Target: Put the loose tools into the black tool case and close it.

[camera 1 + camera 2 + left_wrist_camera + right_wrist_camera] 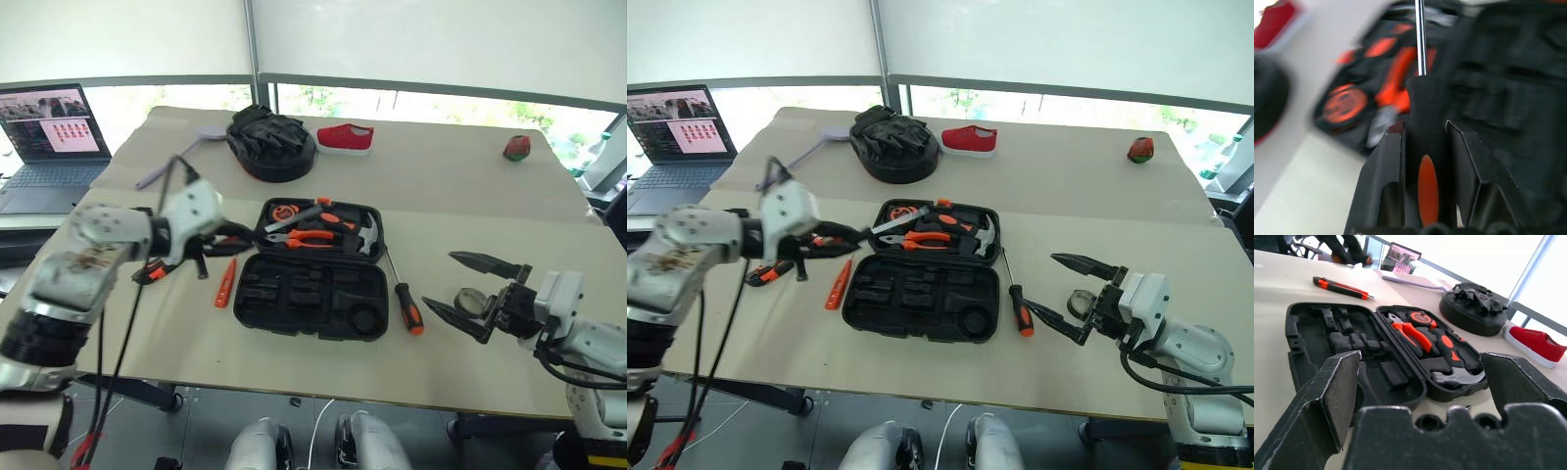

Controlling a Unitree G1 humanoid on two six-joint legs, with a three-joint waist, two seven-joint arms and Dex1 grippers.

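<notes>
Screwdriver gripped for slotting; case lying open.

Near the tabletop's front edge: right pincer (468,286) spread wide, empty, beside a loose screwdriver (402,293). Mid-tabletop: black tool case (312,297), textured plastic with moulded slots, hinged flat for loading. Left pincer (1423,154) clamped on a slim black-and-orange screwdriver (1421,93), steel shaft aimed at the case. Small all-orange screwdriver (225,283) just left of it.
</notes>
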